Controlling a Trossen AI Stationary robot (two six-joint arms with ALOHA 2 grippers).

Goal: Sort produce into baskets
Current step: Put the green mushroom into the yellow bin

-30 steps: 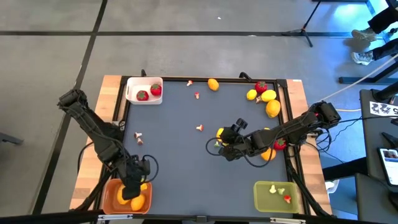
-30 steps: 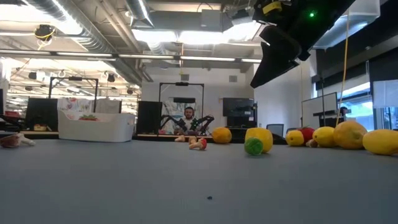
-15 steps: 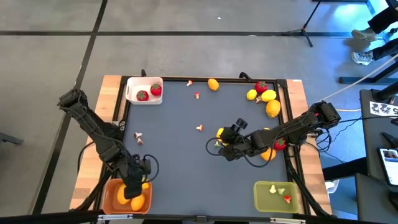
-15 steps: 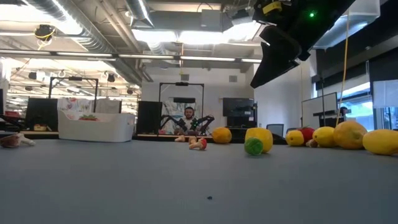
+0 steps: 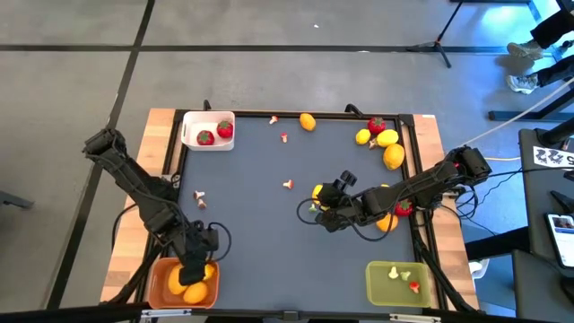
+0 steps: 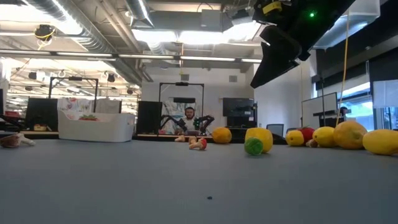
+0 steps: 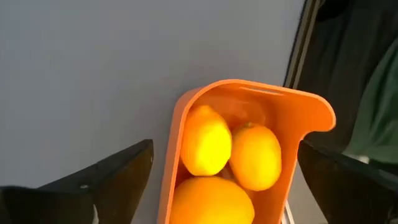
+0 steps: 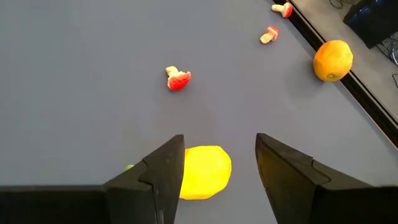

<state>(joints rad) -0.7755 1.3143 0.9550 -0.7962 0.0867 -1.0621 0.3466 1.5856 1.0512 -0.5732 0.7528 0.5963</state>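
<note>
My left gripper (image 7: 225,148) hangs open over the orange basket (image 7: 177,118) at the table's near left corner (image 5: 157,278). Three orange and yellow citrus fruits (image 7: 255,155) lie in that basket. My right gripper (image 8: 219,140) stands open above the middle of the table (image 5: 321,211). A yellow lemon (image 8: 205,171) lies on the table just beyond its fingers, partly hidden by one finger. The white basket (image 5: 186,135) at the far left holds two strawberries (image 5: 224,130). The green basket (image 5: 377,285) at the near right holds small bits.
Lemons (image 5: 393,157), a strawberry (image 5: 376,126) and an orange (image 5: 308,121) lie along the far and right edges. A strawberry (image 5: 404,208) and an orange (image 5: 386,222) lie by the right arm. Small pale and red bits (image 5: 288,184) are scattered mid-table. A raised black rim (image 5: 296,117) frames the mat.
</note>
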